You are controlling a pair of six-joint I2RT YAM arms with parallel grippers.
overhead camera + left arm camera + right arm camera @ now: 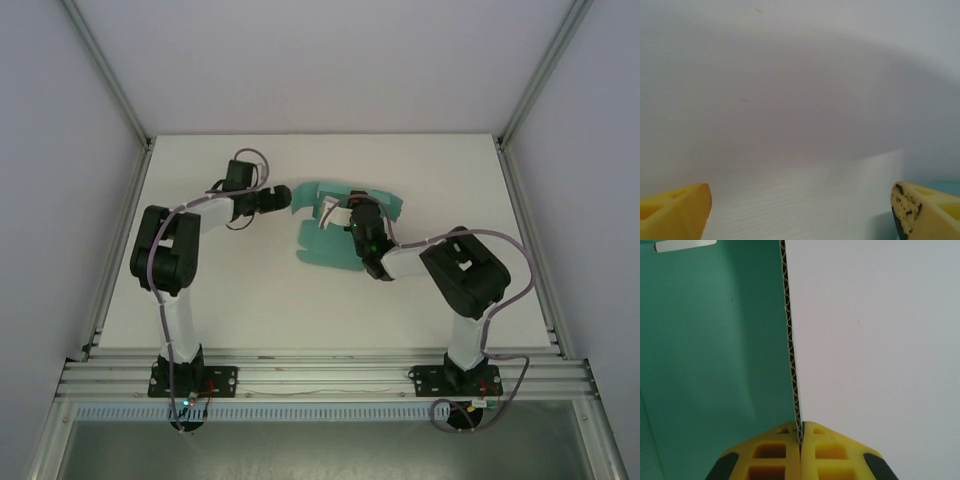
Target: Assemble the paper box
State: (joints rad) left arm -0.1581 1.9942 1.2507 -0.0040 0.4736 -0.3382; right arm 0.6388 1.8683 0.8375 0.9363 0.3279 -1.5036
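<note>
The paper box is a teal-green cutout lying partly flat on the white table, with flaps raised at its far side. My right gripper reaches over it from the right. In the right wrist view it is shut on the edge of an upright panel, whose corrugated edge runs straight up from the jaws. My left gripper sits just left of the cutout. It is open, its yellow fingertips wide apart over bare table, with a sliver of teal card at the right.
White enclosure walls stand on three sides, with aluminium posts at the back corners. A metal rail carrying both arm bases runs along the near edge. Bare table stretches in front of the cutout and to the far left.
</note>
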